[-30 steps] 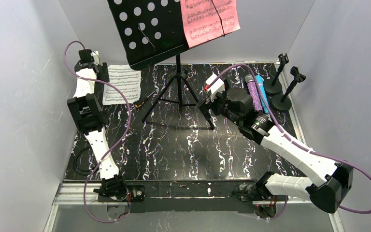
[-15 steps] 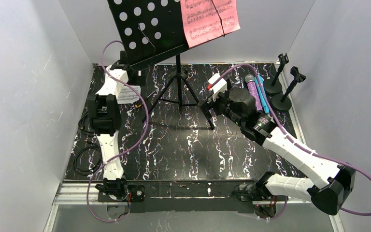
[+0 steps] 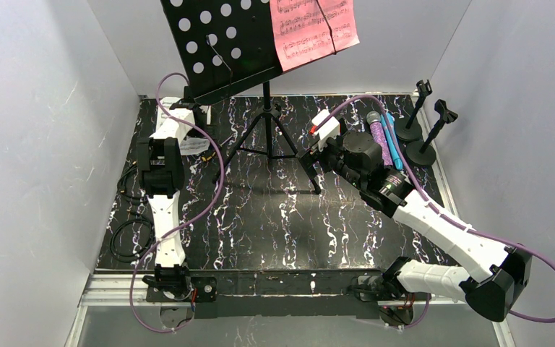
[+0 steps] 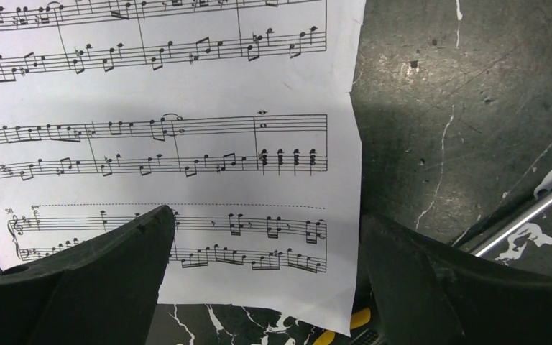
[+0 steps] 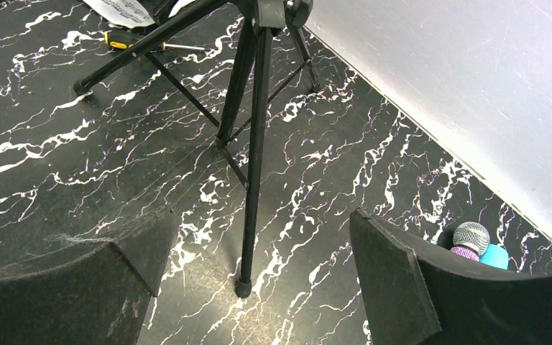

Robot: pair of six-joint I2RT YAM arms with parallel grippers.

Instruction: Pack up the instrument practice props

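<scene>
White sheet (image 3: 196, 146) seemingly mostly hidden (under left arm (image 3: 162, 155)).

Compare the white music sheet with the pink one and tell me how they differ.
Colour: the white music sheet is white paper, the pink music sheet pink.
Pose: the white music sheet lies flat on the table; the pink music sheet is propped up, tilted, on the tripod stand.
Attention: the open left gripper straddles the white music sheet's lower edge; no gripper is near the pink music sheet.
Both carry printed staves of notes.
</scene>
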